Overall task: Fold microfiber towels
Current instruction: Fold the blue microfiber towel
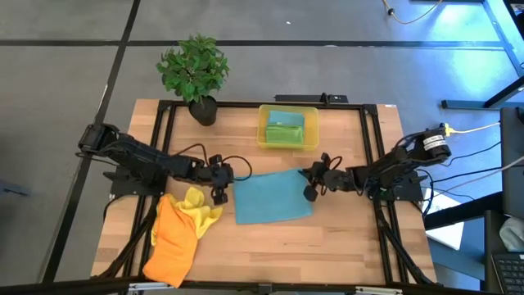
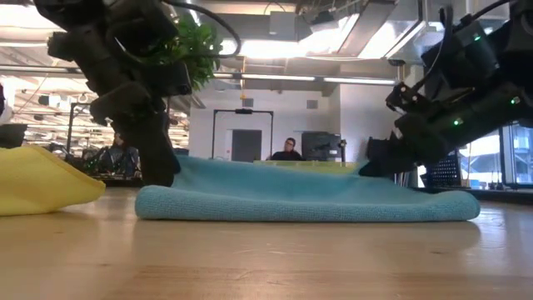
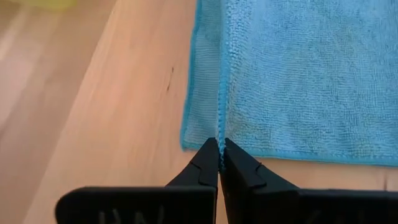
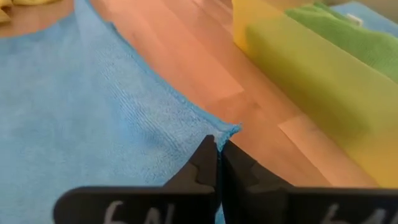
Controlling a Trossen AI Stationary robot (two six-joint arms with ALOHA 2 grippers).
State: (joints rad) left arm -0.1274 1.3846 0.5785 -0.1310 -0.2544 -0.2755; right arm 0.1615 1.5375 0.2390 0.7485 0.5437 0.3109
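Inside yellow bin: green towel | teal towel: on table

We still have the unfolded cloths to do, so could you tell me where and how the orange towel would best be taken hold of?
Probably by a loose outer corner or hem. The orange towel lies bunched at the table's front left, with the yellow towel lapping its upper end, so its free lower end looks easiest. The left gripper is nearest; coming down from above suits a limp cloth lying on wood.
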